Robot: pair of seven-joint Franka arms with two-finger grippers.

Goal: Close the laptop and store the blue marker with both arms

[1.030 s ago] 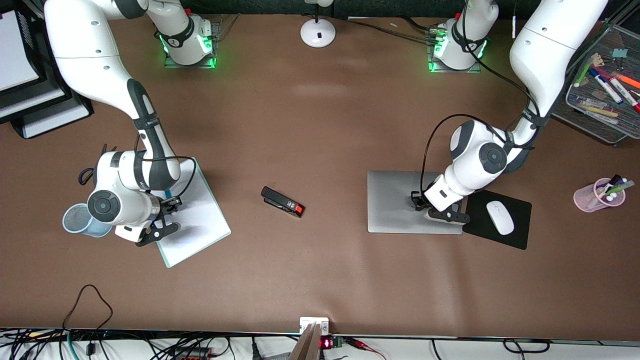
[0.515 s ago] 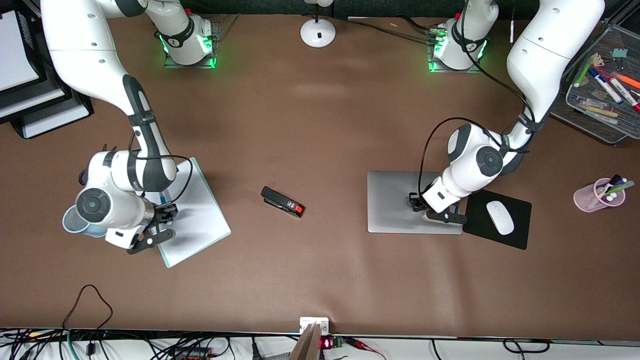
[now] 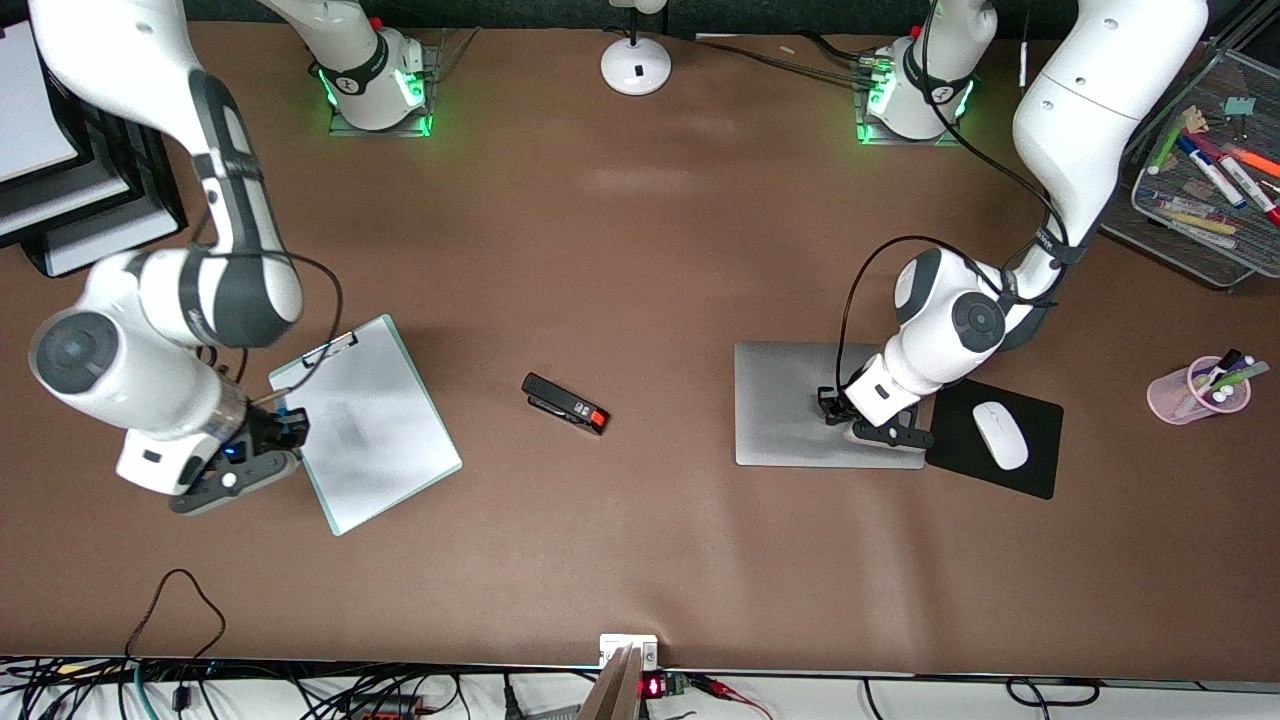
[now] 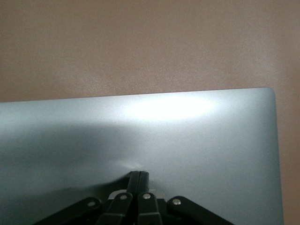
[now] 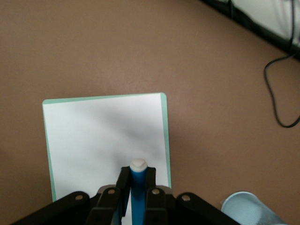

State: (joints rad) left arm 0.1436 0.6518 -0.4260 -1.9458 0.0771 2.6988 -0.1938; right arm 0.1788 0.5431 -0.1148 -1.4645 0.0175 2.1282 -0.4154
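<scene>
Up at the right arm's end of the table, we see the right gripper (image 5: 136, 187) clamped on the blue marker (image 5: 137, 190), held in the air over the edge of the clipboard (image 3: 368, 423). Midway lies a black stapler (image 3: 565, 403). Farther along, the laptop (image 3: 790, 405) lies closed beside the mouse pad (image 3: 1035, 455), with the left gripper (image 4: 139, 177) pressed fingers-together on its lid.

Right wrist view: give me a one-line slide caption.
Right tool shut on the blue marker, pale end forward, above the clipboard, with a mesh cup nearby.
</scene>
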